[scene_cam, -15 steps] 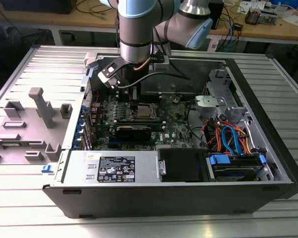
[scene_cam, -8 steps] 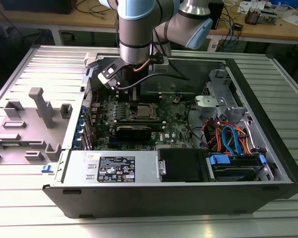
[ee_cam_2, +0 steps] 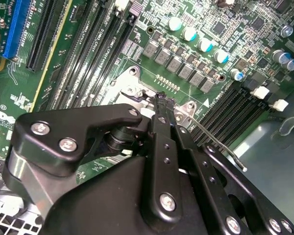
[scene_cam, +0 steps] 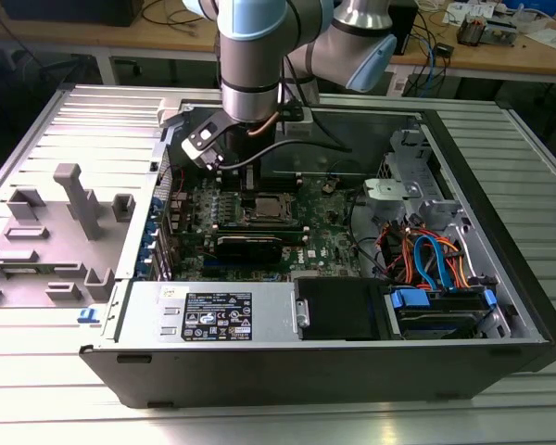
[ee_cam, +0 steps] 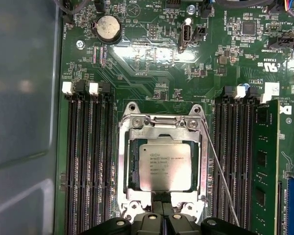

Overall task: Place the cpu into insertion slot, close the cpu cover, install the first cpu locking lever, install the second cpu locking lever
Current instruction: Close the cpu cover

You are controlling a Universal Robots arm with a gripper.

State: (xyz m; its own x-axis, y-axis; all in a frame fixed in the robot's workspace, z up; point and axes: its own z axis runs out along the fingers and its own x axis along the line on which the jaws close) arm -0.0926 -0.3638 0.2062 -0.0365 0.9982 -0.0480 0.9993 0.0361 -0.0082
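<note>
**Chip seated, cover down, lever work at the socket**

In the first wrist view the cpu (ee_cam: 165, 166) lies flat in the insertion slot (ee_cam: 132, 169). The cpu cover (ee_cam: 159, 131) sits down around it, and the metal top shows through the window. The hand (ee_cam: 164, 221) is at the socket's edge with its fingers (ee_cam: 156, 223) pressed together and nothing between them. I cannot tell whether it touches the frame.

One wire locking lever (ee_cam: 222, 181) slants away beside the frame, unlatched. The second wrist view shows the same lever (ee_cam_2: 215, 142) just past the hand (ee_cam_2: 161, 99).

The step in hand looks like the first lever. Doing it well means bearing on the lever's free end, not on the cover or chip. The push should be steady, since springy wire may slip off a narrow tip.

The chip top carries fine print, the circuit board (ee_cam: 152, 54) has white lettering, and a white label (scene_cam: 218, 315) shows in the exterior view. I leave all of it unread.
</note>
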